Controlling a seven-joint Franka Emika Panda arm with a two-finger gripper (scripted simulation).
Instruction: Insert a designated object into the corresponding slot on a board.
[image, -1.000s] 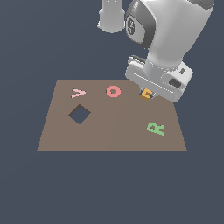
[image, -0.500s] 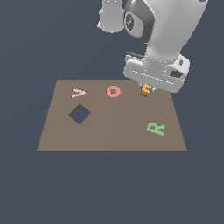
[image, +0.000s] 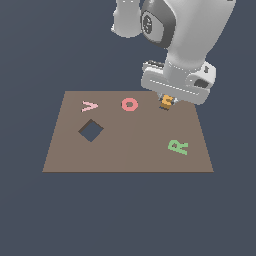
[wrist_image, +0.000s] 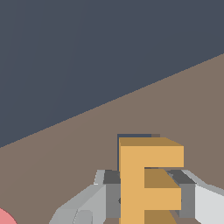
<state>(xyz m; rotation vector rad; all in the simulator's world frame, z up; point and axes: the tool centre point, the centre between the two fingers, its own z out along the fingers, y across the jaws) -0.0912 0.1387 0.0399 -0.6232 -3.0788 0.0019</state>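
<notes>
I've got the gripper (image: 167, 101) clamped on the E (wrist_image: 146, 181), low over the board's (image: 125, 150) far edge, just beside the pink O (image: 130, 104).

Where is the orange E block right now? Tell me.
The orange E block is held in the end effector over the board's far edge, on the exterior view's right of the pink O.

Even, diffuse simulated light fills both views, with no glare, blur or edge distortion; renders are crisp throughout. The board (image: 125, 145) reads evenly lit against a flat dark blue-grey backdrop. In the wrist view, the orange E block (wrist_image: 146, 179) shows brighter front faces and darker shaded sides.
</notes>
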